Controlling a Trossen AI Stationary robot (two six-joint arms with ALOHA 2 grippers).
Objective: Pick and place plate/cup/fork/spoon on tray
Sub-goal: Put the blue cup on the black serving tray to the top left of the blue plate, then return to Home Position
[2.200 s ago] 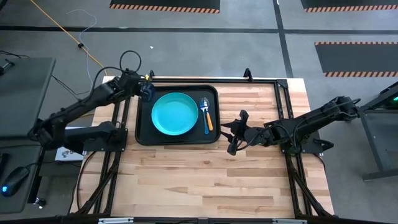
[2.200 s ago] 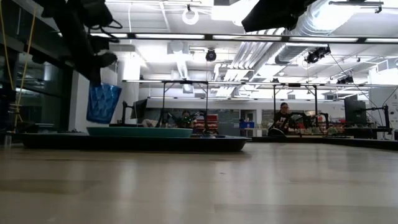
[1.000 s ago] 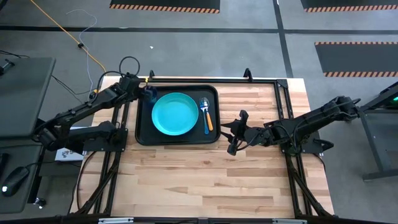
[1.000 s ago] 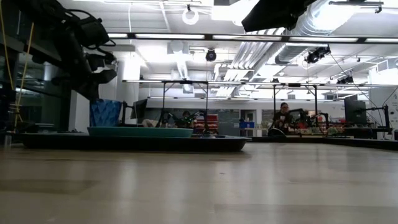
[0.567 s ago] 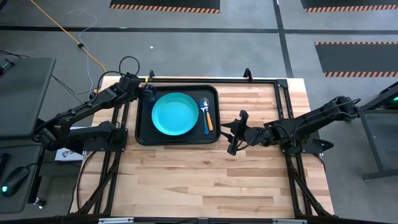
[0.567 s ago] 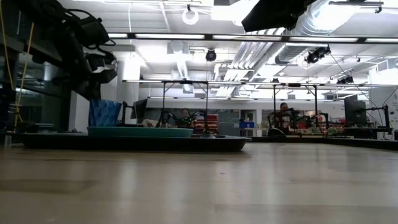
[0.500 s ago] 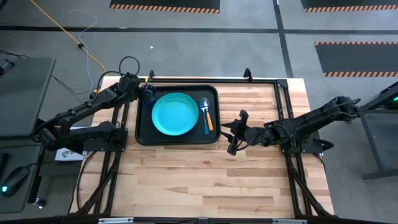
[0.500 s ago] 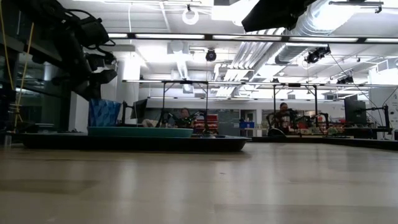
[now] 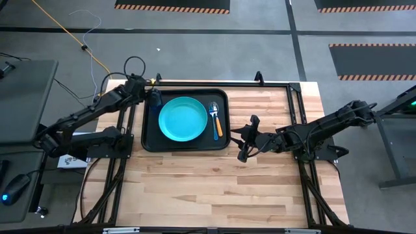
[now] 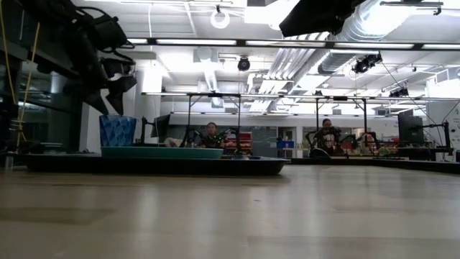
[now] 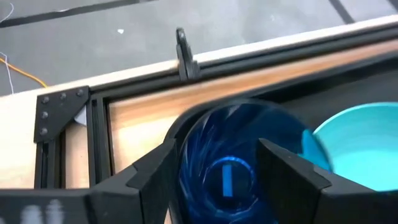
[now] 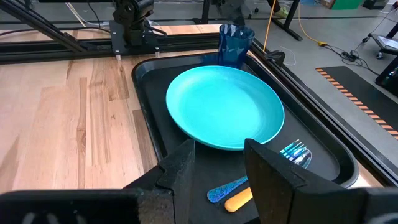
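The black tray (image 9: 195, 145) lies at the table's far left and bears the turquoise plate (image 9: 183, 119). To the plate's right, the teal-handled fork (image 12: 227, 188) and the orange-handled spoon (image 12: 240, 199) lie side by side. The dark-blue cup (image 9: 155, 97) stands upright on its base in the tray's far left corner (image 10: 117, 131). My left gripper (image 11: 224, 174) is open just above the cup (image 11: 239, 155), one finger on each side of its rim. My right gripper (image 12: 217, 168) is open with nothing between its fingers, over the table beside the tray's near right corner (image 9: 239, 138).
Black frame rails run along the table's far edge and both sides, with a clamp post (image 9: 259, 77) behind the tray. Bare wood table (image 9: 214, 188) lies near and to the right. People sit in the room beyond (image 10: 327, 133).
My left gripper brought the cup down onto the tray's far left corner. It has since opened and let go, staying in place above the rim. The cup now stands upright on its own.
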